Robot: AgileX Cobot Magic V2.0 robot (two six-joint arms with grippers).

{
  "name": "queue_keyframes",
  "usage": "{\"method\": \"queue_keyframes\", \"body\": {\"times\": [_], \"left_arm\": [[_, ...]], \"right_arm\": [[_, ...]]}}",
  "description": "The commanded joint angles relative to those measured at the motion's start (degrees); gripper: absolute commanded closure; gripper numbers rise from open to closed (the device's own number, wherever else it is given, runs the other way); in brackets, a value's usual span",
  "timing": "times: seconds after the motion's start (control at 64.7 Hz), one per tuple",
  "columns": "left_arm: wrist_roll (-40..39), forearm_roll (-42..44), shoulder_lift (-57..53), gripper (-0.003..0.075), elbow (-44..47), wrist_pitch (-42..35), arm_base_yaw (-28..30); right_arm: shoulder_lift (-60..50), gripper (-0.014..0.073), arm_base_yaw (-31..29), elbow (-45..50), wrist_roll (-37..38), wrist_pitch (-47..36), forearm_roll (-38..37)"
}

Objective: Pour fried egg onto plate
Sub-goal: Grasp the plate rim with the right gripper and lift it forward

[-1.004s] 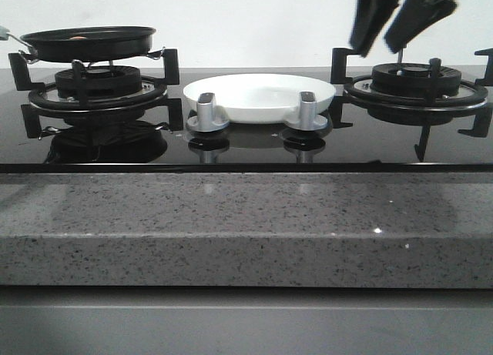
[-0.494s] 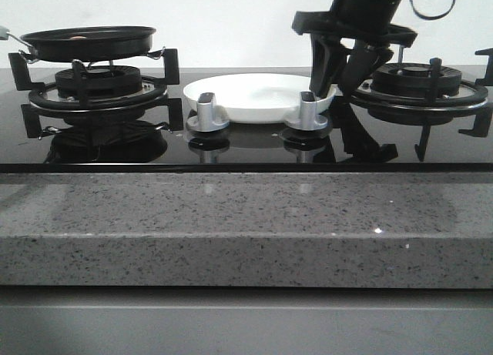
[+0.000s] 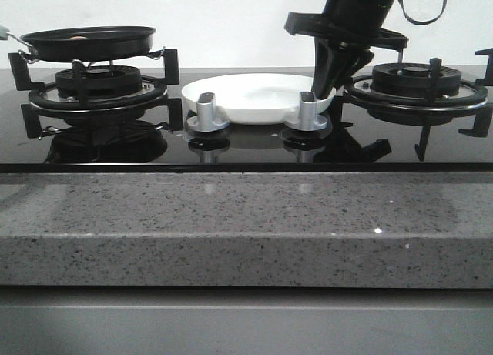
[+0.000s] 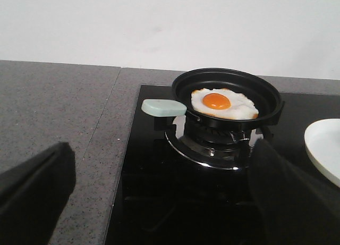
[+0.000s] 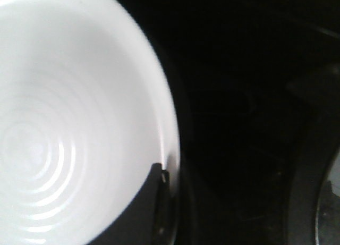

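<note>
The fried egg (image 4: 223, 103) lies flat in the black frying pan (image 4: 228, 96), its orange yolk toward the pan's left half as the left wrist camera sees it, the white spreading to the right. In the front view only a sliver of it peeks over the pan (image 3: 88, 41) rim. The pan sits on the left burner (image 3: 98, 89) of the black glass hob (image 3: 246, 143), with its pale green handle (image 4: 163, 107) sticking out to the left.

The plate (image 3: 258, 93) rests on the glass in the middle of the hob, between the left burner and the right burner (image 3: 417, 88), just behind the two silver control knobs (image 3: 206, 112). It holds no food; its glossy bowl shows faint concentric rings in the right wrist view (image 5: 79, 117).

The right gripper (image 3: 331, 82) reaches down at the plate's right edge, fingers drawn narrow, and one dark fingertip (image 5: 162, 202) sits on the rim with the other side apparently under or outside it; it looks closed on the plate's rim, though the outer finger is lost in shadow.

The left gripper (image 4: 159, 202) hangs to the near left of the pan, well apart from it, its two black fingers (image 4: 34, 189) spread wide with nothing between them.

A speckled grey stone counter (image 3: 246, 224) runs along the near side of the hob.
</note>
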Motion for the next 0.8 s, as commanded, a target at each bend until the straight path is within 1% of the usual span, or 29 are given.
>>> {"method": "queue_keyframes", "body": {"times": [0.0, 0.201, 0.293, 0.371, 0.664, 0.788], "left_arm": [[-0.52, -0.43, 0.26, 0.0068, -2.11, -5.05, -0.47], [-0.52, -0.43, 0.26, 0.0068, -2.11, -5.05, -0.47], [-0.52, -0.43, 0.26, 0.0068, -2.11, -5.05, -0.47], [-0.52, -0.43, 0.26, 0.0068, -2.11, -5.05, -0.47], [-0.52, -0.43, 0.26, 0.0068, -2.11, -5.05, -0.47], [-0.52, -0.43, 0.26, 0.0068, -2.11, -5.05, -0.47]], "right_arm": [[-3.30, 0.0647, -0.05, -1.64, -1.51, 1.32, -0.76], [-3.30, 0.0655, -0.05, -5.54, -1.51, 5.06, -0.81], [-3.30, 0.0655, -0.31, -9.00, -0.19, 8.64, -0.81], [-3.80, 0.0655, -0.54, -10.65, 1.62, 8.64, -1.10], [-6.99, 0.0655, -0.75, -11.07, 2.55, 8.63, -0.99], [-8.49, 0.0655, -0.75, -10.35, 2.55, 8.63, 1.84]]}}
